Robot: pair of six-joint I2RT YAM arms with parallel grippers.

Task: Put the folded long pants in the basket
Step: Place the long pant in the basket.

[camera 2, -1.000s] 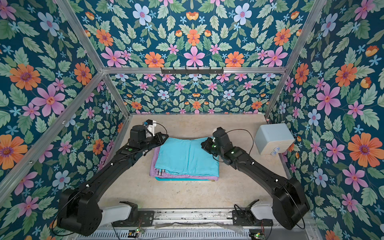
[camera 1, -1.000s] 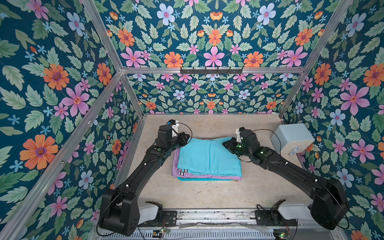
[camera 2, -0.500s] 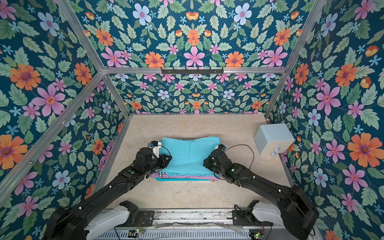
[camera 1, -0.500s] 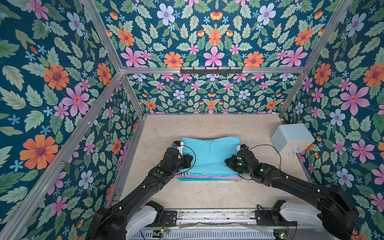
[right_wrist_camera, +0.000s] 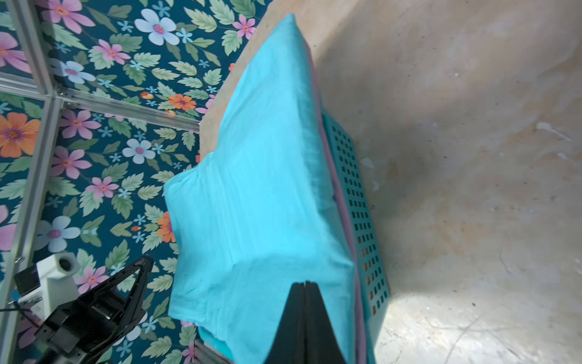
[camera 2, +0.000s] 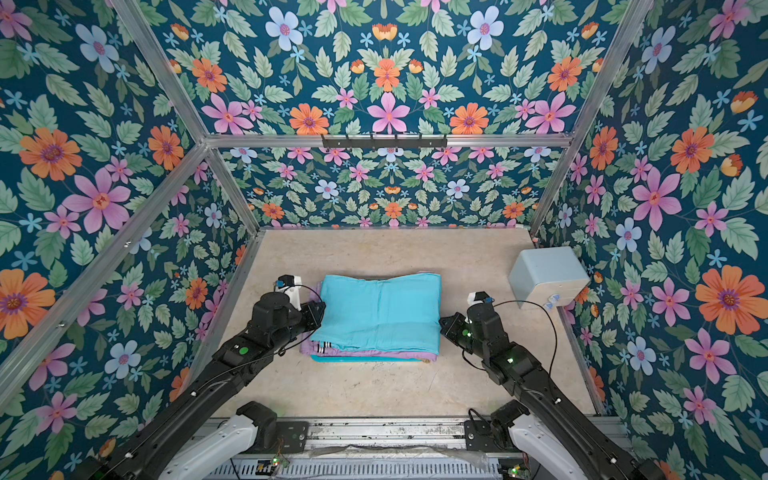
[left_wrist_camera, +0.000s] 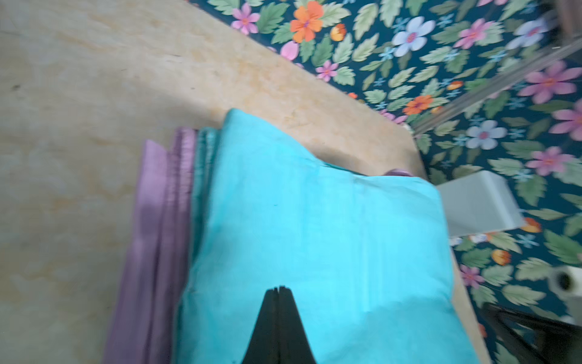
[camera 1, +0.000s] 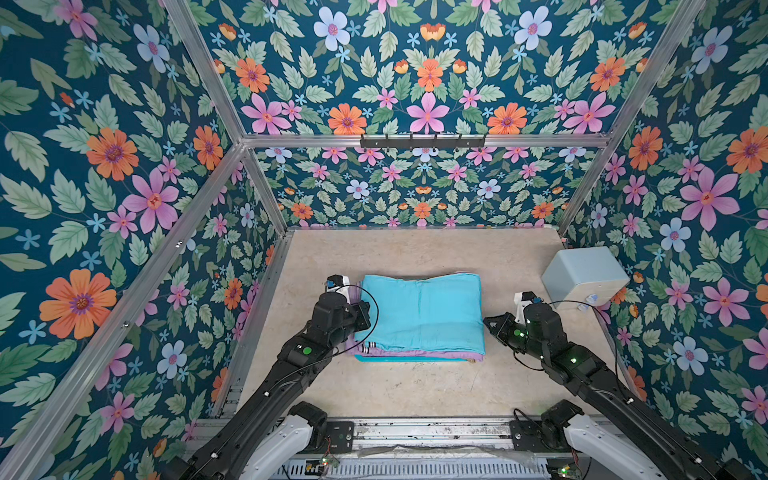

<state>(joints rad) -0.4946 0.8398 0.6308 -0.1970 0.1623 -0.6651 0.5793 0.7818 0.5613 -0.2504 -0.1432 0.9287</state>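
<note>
Folded pants, turquoise on top, sit stacked in the basket, long axis running between the left claw and right claw, both pinched closed, empty, equally near.

The turquoise pants are showing plain colour. The lilac pants are carrying a black-and-white striped band. The basket is presenting teal, perforated. The box is reading pale blue. The walls are displaying dark-teal floral print; the table is showing mottled beige.
</note>
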